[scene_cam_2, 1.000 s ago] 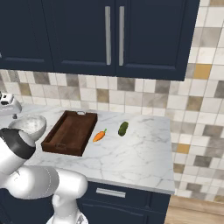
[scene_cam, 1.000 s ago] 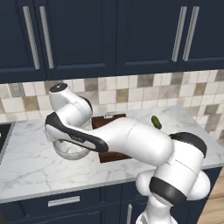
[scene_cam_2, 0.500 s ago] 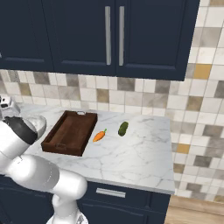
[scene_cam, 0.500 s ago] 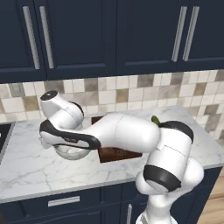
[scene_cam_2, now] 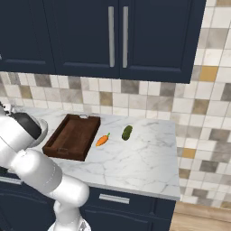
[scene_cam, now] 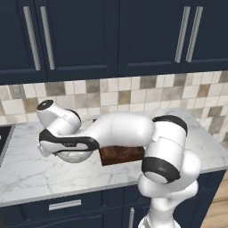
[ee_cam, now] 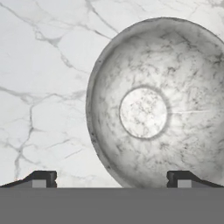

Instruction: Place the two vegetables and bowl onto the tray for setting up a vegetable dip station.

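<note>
Overhead, navy cabinets [scene_cam_2: 113, 36] top a tiled backsplash [scene_cam_2: 149, 101]; mid-frame, white marble counter [scene_cam_2: 140, 158] carries tray [scene_cam_2: 72, 137], carrot [scene_cam_2: 103, 140], cucumber [scene_cam_2: 127, 132]. Gripper [ee_cam: 111, 179] gapes empty above bowl [ee_cam: 153, 105].

One marbled bowl [ee_cam: 157, 105] on the counter. One brown wooden tray [scene_cam_2: 72, 137]. Two vegetables beside it: one carrot [scene_cam_2: 103, 140], one dark green oblong [scene_cam_2: 127, 132], probably a cucumber. Four cabinet handles [scene_cam: 182, 34] overhead.

Arm [scene_cam: 129, 129]: glossy white rounded segments, bulbous shells. Joints ringed by dark grey-black bands. Thick white base column. Tool [ee_cam: 111, 178]: two small dark finger tips, squared ends.
</note>
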